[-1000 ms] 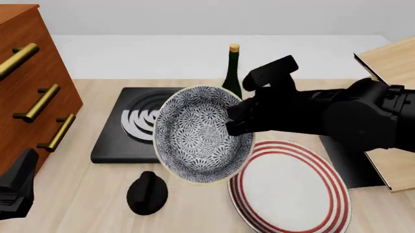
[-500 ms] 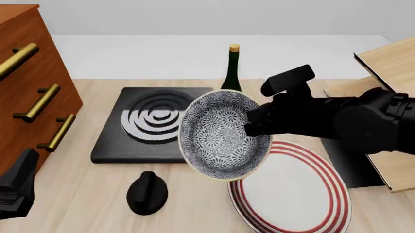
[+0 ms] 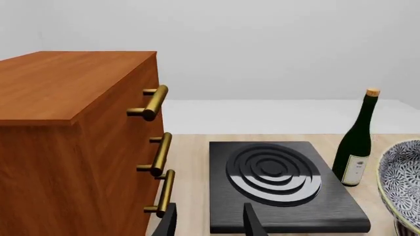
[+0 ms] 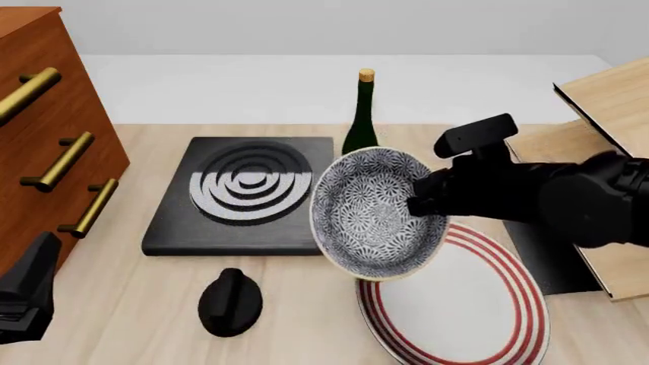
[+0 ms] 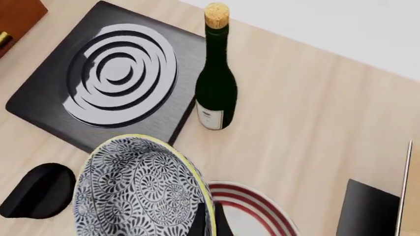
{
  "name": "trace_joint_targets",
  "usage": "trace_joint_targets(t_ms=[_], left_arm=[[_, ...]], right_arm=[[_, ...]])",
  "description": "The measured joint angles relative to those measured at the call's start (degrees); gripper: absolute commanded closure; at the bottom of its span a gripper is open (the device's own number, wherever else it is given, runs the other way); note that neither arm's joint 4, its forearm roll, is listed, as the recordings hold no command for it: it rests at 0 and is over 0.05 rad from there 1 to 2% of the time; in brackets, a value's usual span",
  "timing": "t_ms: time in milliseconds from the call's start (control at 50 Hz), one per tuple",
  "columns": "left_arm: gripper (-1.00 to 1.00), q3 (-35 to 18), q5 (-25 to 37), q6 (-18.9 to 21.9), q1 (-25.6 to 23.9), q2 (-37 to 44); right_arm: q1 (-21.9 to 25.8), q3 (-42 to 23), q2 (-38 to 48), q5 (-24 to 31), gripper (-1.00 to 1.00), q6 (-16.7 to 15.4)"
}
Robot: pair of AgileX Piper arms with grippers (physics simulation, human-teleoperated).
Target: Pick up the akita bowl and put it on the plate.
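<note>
The akita bowl (image 4: 373, 213), blue-and-white patterned with a pale rim, hangs tilted on its side above the table, its inside facing the camera. My right gripper (image 4: 418, 204) is shut on its right rim. The bowl's lower edge overlaps the left part of the plate (image 4: 461, 308), white with red rings, which lies flat at the front right. The right wrist view shows the bowl (image 5: 141, 191) close up with the plate (image 5: 244, 202) just behind it. My left gripper (image 3: 210, 225) stands open and holds nothing near the front left corner, with the bowl (image 3: 402, 182) at the edge of its view.
A black stove (image 4: 239, 194) with grey rings lies left of the bowl. Behind the bowl stands a dark wine bottle (image 4: 361, 114). A black knob-shaped object (image 4: 230, 302) sits in front of the stove. A wooden drawer cabinet (image 4: 51, 129) stands at left and wooden boards (image 4: 609, 99) at right.
My right gripper has carried the bowl rightward from over the stove's edge to over the plate's left rim. The bowl looks smaller now. The left arm has not moved.
</note>
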Motion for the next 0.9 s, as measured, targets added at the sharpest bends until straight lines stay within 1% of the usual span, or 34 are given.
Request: trace_joint_targets(t_ms=[540,900], left_arm=[[-1.00,0.0,-0.1,0.0,0.0,0.0],[-1.00,0.0,-0.1,0.0,0.0,0.0]], right_arm=[[-6.0,4.5,1.7,-3.3,1.00,-0.1],[-9.2,7.2,0.5,-4.1,1.00,-0.1]])
